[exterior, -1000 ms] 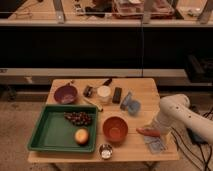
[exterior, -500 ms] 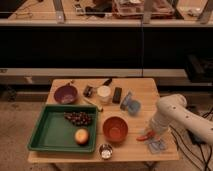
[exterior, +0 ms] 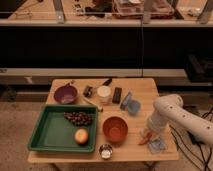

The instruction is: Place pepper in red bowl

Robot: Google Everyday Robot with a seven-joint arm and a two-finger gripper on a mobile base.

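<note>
The red bowl (exterior: 115, 128) stands empty on the wooden table (exterior: 135, 85), right of the green tray. The pepper (exterior: 144, 141), small and orange-red, lies on the table to the right of the bowl, near the front edge. My gripper (exterior: 149, 133) comes down from the white arm (exterior: 175, 112) on the right and sits right over the pepper, partly hiding it. It has closed on the pepper.
A green tray (exterior: 50, 135) at the front left holds dark grapes (exterior: 78, 118) and a round yellow-orange fruit (exterior: 81, 136). A small metal cup (exterior: 105, 150) stands in front of the bowl. A purple bowl (exterior: 66, 93), white cup (exterior: 104, 94), black block (exterior: 117, 95) and blue packets (exterior: 130, 104) lie behind.
The arm has swung left towards the bowl, and the gripper has shifted left with it, staying low over the pepper. The pepper has turned to a slant; nothing else on the table has moved.
</note>
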